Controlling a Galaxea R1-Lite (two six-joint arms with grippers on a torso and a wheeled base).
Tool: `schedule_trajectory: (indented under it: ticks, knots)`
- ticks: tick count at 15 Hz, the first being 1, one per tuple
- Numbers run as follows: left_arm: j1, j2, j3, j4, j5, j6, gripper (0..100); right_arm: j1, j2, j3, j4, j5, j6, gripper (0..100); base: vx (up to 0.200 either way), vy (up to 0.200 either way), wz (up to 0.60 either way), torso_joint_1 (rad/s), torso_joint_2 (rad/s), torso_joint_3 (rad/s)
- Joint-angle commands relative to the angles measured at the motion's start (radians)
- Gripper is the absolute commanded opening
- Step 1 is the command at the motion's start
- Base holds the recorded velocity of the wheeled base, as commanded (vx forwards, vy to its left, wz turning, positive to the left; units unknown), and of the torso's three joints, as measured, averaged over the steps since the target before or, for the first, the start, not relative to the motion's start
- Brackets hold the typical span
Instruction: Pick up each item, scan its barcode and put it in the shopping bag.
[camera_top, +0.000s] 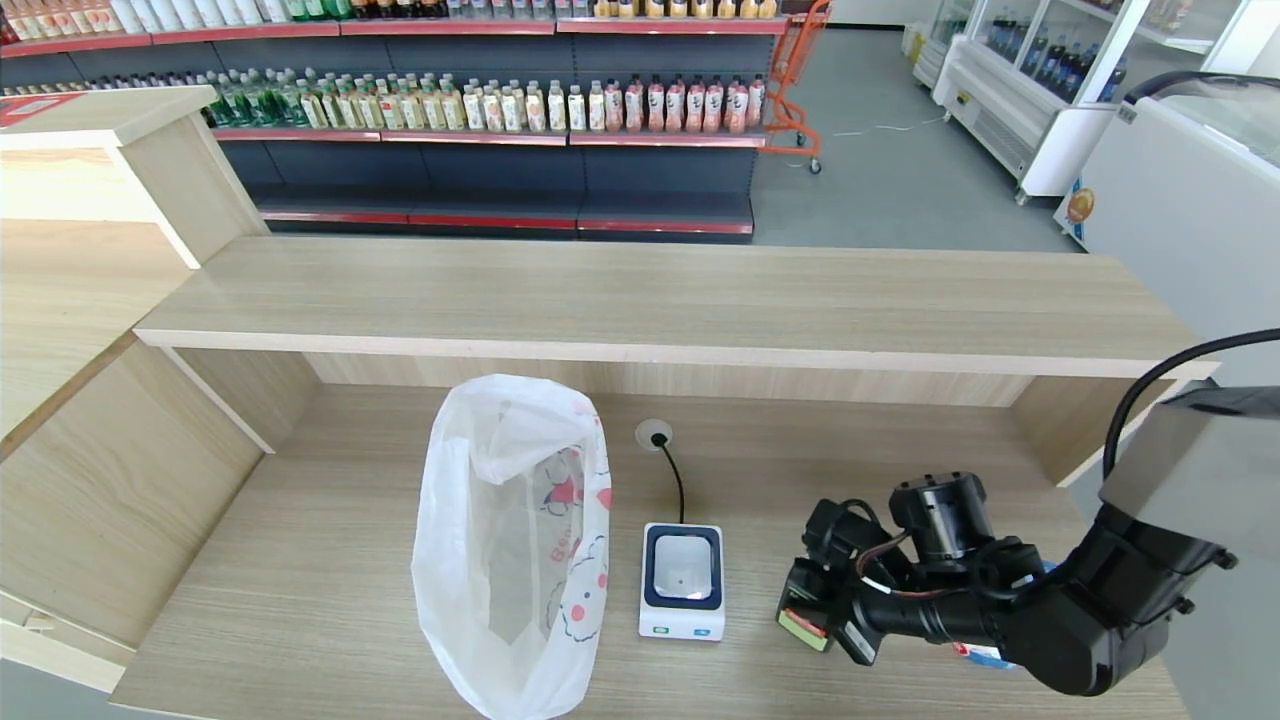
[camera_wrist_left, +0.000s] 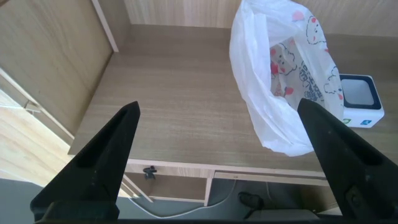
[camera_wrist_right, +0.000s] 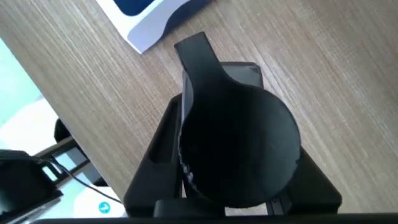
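Observation:
A white plastic shopping bag with cartoon print stands open on the lower desk; the left wrist view has the bag too. Just right of it lies the white and blue barcode scanner, window up. My right gripper hangs low over the desk to the right of the scanner, shut on a black item with a rounded top; a green and red patch shows at its lower end. My left gripper is open and holds nothing, above the desk's front edge left of the bag.
A raised wooden counter runs along the back, with side walls at the left. The scanner cable leads to a hole in the desk. A blue and white thing lies under my right arm. Drink shelves stand behind.

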Motion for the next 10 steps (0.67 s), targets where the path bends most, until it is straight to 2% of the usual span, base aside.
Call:
schedule_trajectory:
  ticks: [1, 2, 3, 5, 6, 9, 10]
  knots:
    - [0.001, 0.0, 0.0, -0.001, 0.0, 0.0, 100, 0.0, -0.206, 0.09, 0.003, -0.006, 0.179, 0, 0.0, 0.0, 0.0, 0.0, 0.0, 0.0]
    - [0.001, 0.0, 0.0, -0.001, 0.0, 0.0, 100, -0.001, -0.301, 0.139, -0.001, -0.008, 0.257, 0, 0.0, 0.0, 0.0, 0.0, 0.0, 0.0]
    - [0.001, 0.0, 0.0, -0.001, 0.0, 0.0, 100, -0.014, -0.374, 0.177, 0.0, -0.008, 0.271, 0, 0.0, 0.0, 0.0, 0.0, 0.0, 0.0]
    - [0.001, 0.0, 0.0, -0.001, 0.0, 0.0, 100, -0.101, -0.526, 0.254, 0.002, -0.009, 0.218, 0, 0.0, 0.0, 0.0, 0.0, 0.0, 0.0]
    - [0.001, 0.0, 0.0, -0.001, 0.0, 0.0, 100, -0.135, -0.578, 0.254, 0.002, -0.009, 0.123, 0, 0.0, 0.0, 0.0, 0.0, 0.0, 0.0]
    - [0.001, 0.0, 0.0, -0.001, 0.0, 0.0, 100, -0.213, -0.739, 0.276, 0.0, 0.006, -0.394, 0, 0.0, 0.0, 0.0, 0.0, 0.0, 0.0]
    - [0.001, 0.0, 0.0, -0.001, 0.0, 0.0, 100, -0.213, -0.781, 0.283, 0.013, 0.055, -0.54, 0, 0.0, 0.0, 0.0, 0.0, 0.0, 0.0]
